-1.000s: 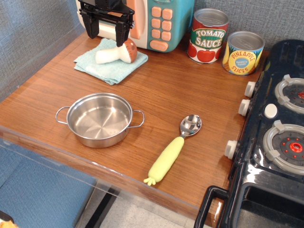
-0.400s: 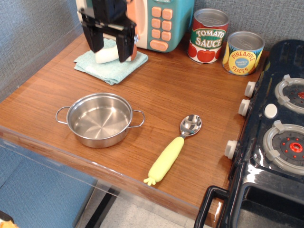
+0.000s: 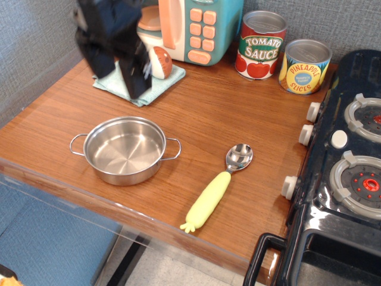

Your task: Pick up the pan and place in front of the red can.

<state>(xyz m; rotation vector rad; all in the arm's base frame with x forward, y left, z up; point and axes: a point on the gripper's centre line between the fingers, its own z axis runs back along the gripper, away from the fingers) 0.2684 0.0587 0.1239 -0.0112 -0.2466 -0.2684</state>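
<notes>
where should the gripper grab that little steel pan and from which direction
Probably the pan rim, from straight above: it sits upright and open, so one of the fingers can drop inside the wall and the other outside. The near or far rim looks easiest, since the thin wire loop handles stick out left and right.

Shiny silver pan [image 3: 125, 150], red-and-green-labelled can [image 3: 261, 45], yellow-handled spoon [image 3: 215, 189].

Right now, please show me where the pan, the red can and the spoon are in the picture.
pan [image 3: 124, 150]: the only camera view, on the middle of its inner bottom.
red can [image 3: 260, 52]: the only camera view, on the label's front.
spoon [image 3: 239, 157]: the only camera view, on its steel bowl.
</notes>
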